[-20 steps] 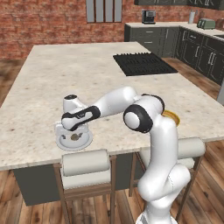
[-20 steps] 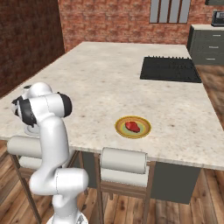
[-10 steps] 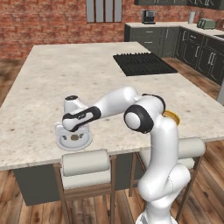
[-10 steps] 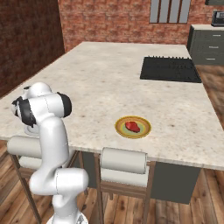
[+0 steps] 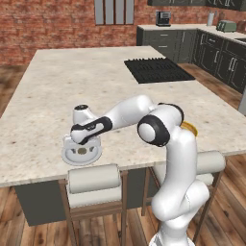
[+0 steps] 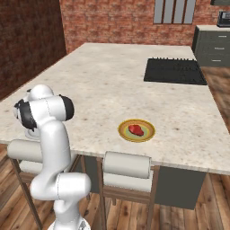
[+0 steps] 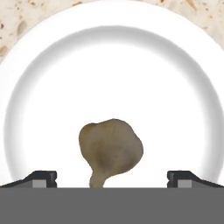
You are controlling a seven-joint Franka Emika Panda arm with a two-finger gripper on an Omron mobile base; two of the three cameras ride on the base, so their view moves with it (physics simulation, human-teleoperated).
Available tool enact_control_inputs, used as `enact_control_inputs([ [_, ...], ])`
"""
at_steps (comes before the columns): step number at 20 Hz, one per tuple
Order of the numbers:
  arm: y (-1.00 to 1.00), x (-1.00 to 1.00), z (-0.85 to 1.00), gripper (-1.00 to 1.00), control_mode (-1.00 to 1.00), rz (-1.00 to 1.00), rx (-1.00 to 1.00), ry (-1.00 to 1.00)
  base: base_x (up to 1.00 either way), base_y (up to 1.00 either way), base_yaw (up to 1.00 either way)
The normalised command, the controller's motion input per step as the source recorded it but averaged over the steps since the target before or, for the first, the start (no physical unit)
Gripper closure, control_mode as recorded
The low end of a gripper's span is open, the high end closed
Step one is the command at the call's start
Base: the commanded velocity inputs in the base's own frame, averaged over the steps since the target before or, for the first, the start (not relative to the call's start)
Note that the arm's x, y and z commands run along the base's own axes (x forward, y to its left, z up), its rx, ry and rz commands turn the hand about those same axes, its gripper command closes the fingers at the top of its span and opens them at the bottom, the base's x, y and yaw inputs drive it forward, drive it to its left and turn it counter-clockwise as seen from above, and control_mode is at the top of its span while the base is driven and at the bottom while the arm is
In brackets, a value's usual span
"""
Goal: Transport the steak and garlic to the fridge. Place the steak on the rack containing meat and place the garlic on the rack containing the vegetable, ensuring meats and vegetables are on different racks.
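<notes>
The garlic [image 7: 111,148], an olive-tan lump, lies on a white plate [image 7: 48,100] near the counter's front left edge; in the left base view the garlic [image 5: 82,151] sits on that white plate [image 5: 72,156]. My gripper [image 7: 112,177] hangs straight above it, open, one fingertip on each side of the lump and not touching it. In the left base view the hand [image 5: 85,134] hovers low over the plate. The steak [image 6: 136,130], a bright-red chunk, rests on a yellow plate [image 6: 125,133] further right along the front edge. The fridge is out of view.
A black cooktop [image 5: 157,70] is set into the island counter [image 5: 72,86] at the far right. Two stools [image 5: 93,178] stand against the counter's front edge. Dark cabinets [image 5: 211,48] line the back right wall.
</notes>
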Motion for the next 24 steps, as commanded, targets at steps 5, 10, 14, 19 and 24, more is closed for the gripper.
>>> enact_control_inputs([
  [5, 0.0, 0.0, -0.12, -1.0, -1.0, 0.0, 0.0, 0.0, 0.0, 0.0, 0.0],
  [10, 0.0, 0.03, -0.11, -1.0, -1.0, 0.0, 0.0, 0.0, 0.0, 0.0, 0.0],
  [14, 0.0, 0.11, -0.01, -1.0, -1.0, 0.0, 0.0, 0.0, 0.0, 0.0, 0.0],
  [19, 0.0, 0.1, -0.02, -1.0, -1.0, 0.0, 0.0, 0.0, 0.0, 0.0, 0.0],
  [24, 0.0, 0.18, -0.01, -1.0, -1.0, 0.0, 0.0, 0.0, 0.0, 0.0, 0.0],
])
